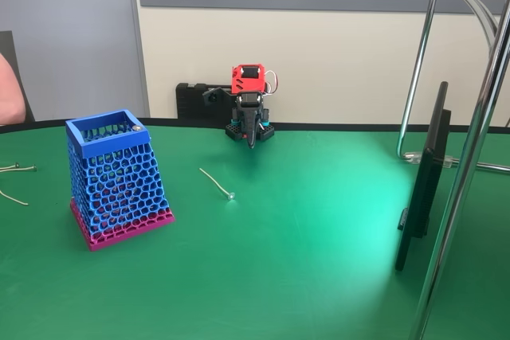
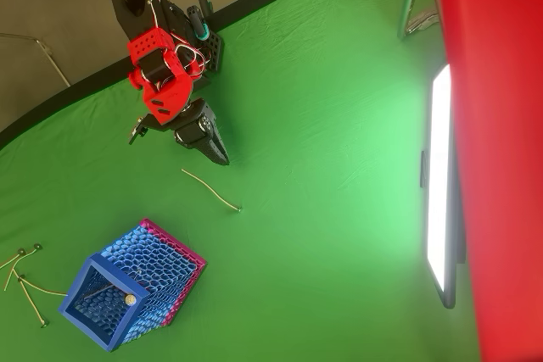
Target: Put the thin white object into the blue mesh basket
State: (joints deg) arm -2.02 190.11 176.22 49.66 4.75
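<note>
The pincer [image 2: 219, 154] hangs pressed together and empty, tip pointing down at the green tabletop [image 2: 339, 209]. Just beyond that tip lies the thin white object [image 2: 212, 190], flat on the cloth, its long axis running slantwise away from the pincer (knob at the far end). Farther on stands the blue mesh basket [image 2: 136, 290], well apart from the rod.
</note>
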